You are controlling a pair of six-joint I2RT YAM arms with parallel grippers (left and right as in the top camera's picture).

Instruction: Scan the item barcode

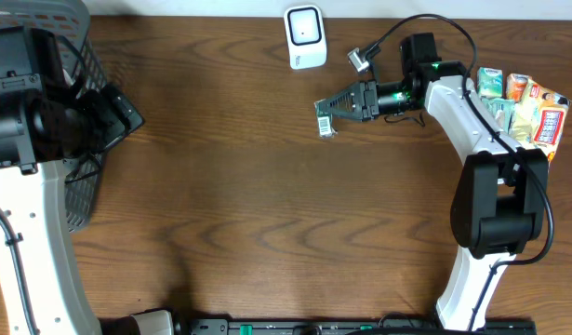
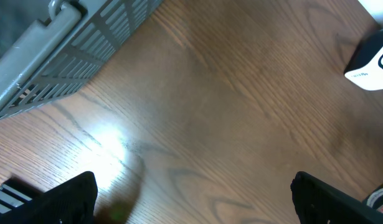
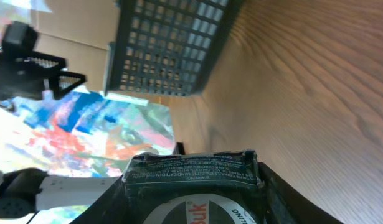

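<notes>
Overhead, a wood-grained worktop is shown with two arms mounted at its near edge. The right arm is stretched leftward across the far part of the worktop, and its jaws are closed on a small dark packet. The packet is held on the near side of a white scanner that stands at the far edge, close to it but apart from it. Whether the packet touches the worktop cannot be told. In the right wrist view the packet is seen clamped between two black fingers. Its upper edge is printed with lines of small white lettering, and a round white label is partly shown beneath. The packet's barcode is turned upward, not toward the scanner. A pile of brightly coloured snack packs is stacked at the far right, just beside the right arm. The left arm is placed at the left side, partly over a grey slatted basket that occupies the far left corner. In the left wrist view its jaws are spread wide apart, and bare wood is seen between the two dark fingertips. The basket wall is seen at the upper left of that view, and a corner of the scanner at the right edge.
</notes>
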